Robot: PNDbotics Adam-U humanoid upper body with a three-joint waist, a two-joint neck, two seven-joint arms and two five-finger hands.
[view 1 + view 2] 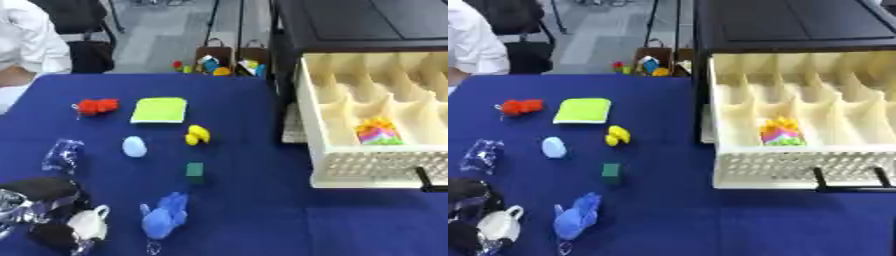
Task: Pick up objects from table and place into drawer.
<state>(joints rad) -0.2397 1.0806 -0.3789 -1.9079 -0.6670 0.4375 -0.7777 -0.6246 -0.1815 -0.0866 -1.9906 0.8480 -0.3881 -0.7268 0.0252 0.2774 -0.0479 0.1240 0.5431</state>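
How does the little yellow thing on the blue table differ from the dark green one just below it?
The yellow thing is bright, rounded and lumpy; the green block is dark, flat-sided and box-like. The yellow thing lies farther from the robot, close to the lime-green pad; the green block lies nearer, just above the blue toy. The yellow thing looks slightly larger. Both are small, rest on the blue table, and neither is in the drawer yet.

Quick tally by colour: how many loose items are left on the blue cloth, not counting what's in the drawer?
Red: 1
Lime green pad: 1
Yellow: 1
Pale blue: 1
Dark green block: 1
Blue toy: 1
Clear wrapper: 1
Total: 7
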